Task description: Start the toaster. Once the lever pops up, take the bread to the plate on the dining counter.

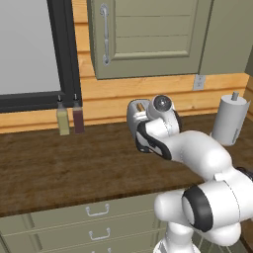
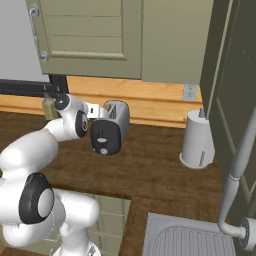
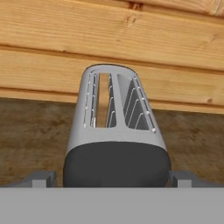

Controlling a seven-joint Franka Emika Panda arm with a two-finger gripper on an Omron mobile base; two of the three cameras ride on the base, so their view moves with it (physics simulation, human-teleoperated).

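The silver-grey toaster [image 3: 116,131] stands on the dark wooden worktop against the wood-plank wall, also seen as the toaster [image 2: 114,122] and, half behind my arm, the toaster [image 1: 134,114]. The bread [image 3: 103,100] sits upright as a thin tan slice in its left slot; the right slot shows bare wires. A small pale tab, the lever [image 2: 103,150], sits low on the black end face [image 2: 104,137]. My gripper [image 3: 111,178] is open just above that black end, with one fingertip [image 3: 41,178] on either side. The plate and the dining counter are out of view.
A white paper-towel roll [image 2: 197,140] stands right of the toaster. Two bottles [image 1: 69,119] stand at the wall to its left. A sink [image 2: 190,240] lies at the near right. An olive wall cabinet [image 1: 148,34] hangs above.
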